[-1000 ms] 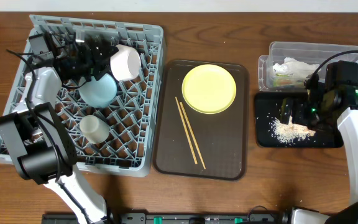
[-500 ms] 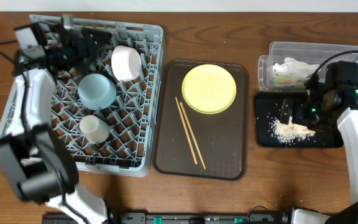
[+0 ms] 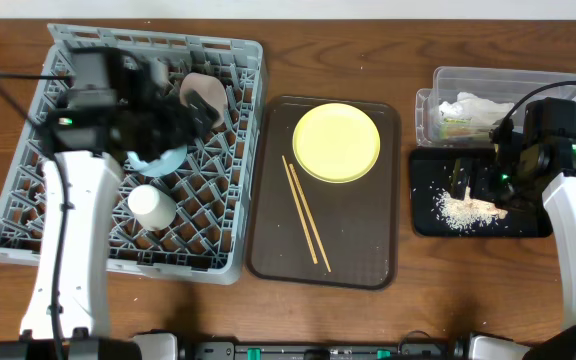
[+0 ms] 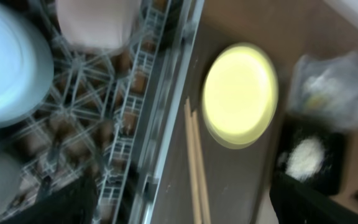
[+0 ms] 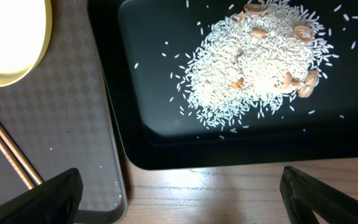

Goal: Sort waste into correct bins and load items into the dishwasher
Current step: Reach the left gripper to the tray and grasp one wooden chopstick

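Observation:
The grey dish rack holds the light blue bowl, the cream-white bowl and the small white cup. My left gripper hovers over the two bowls, open and empty; its wrist view is blurred and shows the blue bowl, the cream bowl, the yellow plate and the chopsticks. The plate and chopsticks lie on the brown tray. My right gripper is open above the black tray, which holds rice. The clear tub holds the napkin and wrapper.
The brown serving tray lies between the rack and the bins; its right edge runs close beside the black tray. Bare wooden table shows in front of the black tray.
My left arm has swung from the rack's back towards the front, and now covers part of the blue and cream bowls. The right arm has not moved.

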### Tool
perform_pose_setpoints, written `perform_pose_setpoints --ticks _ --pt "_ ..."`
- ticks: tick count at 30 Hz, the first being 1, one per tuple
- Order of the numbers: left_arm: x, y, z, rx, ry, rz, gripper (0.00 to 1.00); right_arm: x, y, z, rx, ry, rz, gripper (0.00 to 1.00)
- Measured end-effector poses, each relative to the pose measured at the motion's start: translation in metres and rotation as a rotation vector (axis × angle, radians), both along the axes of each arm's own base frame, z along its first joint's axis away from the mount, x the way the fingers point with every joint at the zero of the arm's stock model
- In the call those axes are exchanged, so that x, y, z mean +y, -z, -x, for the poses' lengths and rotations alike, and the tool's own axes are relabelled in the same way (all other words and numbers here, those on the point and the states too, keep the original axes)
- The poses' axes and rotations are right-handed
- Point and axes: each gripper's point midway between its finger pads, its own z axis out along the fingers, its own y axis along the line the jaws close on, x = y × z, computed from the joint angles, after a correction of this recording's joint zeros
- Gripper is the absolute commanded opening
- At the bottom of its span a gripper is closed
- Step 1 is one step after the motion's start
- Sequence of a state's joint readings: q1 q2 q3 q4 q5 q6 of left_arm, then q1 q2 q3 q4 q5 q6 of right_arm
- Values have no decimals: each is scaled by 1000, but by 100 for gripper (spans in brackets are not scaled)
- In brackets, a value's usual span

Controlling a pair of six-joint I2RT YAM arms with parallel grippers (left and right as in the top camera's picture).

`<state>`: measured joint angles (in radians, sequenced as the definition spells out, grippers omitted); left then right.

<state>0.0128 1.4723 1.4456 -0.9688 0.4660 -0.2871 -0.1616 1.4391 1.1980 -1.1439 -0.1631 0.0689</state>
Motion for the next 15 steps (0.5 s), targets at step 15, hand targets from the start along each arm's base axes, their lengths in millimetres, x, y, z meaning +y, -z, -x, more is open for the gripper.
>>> perform_pose_setpoints --ticks 15 --pt "-98 71 73 186 46 -330 88 0 0 0 1 0 0 99"
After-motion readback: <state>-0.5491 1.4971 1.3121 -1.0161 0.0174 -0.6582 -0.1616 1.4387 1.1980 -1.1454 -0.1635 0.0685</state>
